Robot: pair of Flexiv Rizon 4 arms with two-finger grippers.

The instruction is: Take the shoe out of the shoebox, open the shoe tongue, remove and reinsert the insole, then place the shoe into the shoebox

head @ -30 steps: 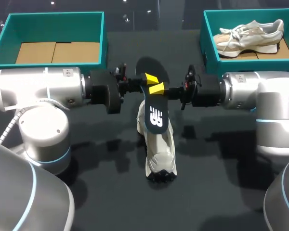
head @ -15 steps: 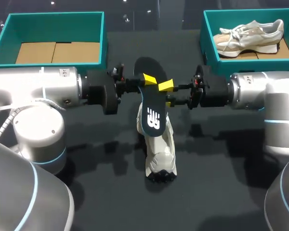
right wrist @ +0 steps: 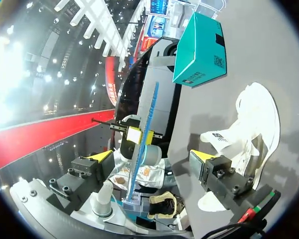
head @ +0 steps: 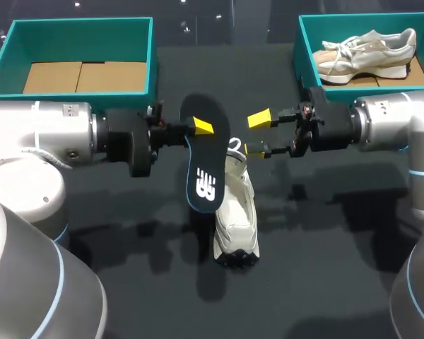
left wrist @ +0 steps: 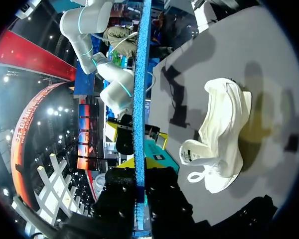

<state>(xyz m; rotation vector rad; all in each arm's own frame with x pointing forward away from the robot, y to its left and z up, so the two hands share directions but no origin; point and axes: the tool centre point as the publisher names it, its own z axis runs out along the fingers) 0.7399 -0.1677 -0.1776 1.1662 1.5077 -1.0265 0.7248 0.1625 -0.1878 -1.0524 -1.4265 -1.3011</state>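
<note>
The dark insole (head: 203,162) has shifted left in the last second, clamped edge-on in the left pincer (head: 198,128). The right pincer (head: 256,134) has drawn back to the right, fingers apart and empty. The white shoe (head: 237,219) lies on the dark tabletop (head: 325,268), below and between both pincers. Beyond them sit two teal shoeboxes (head: 81,28), the right box (head: 305,42) holding a second shoe (head: 367,49).
</note>
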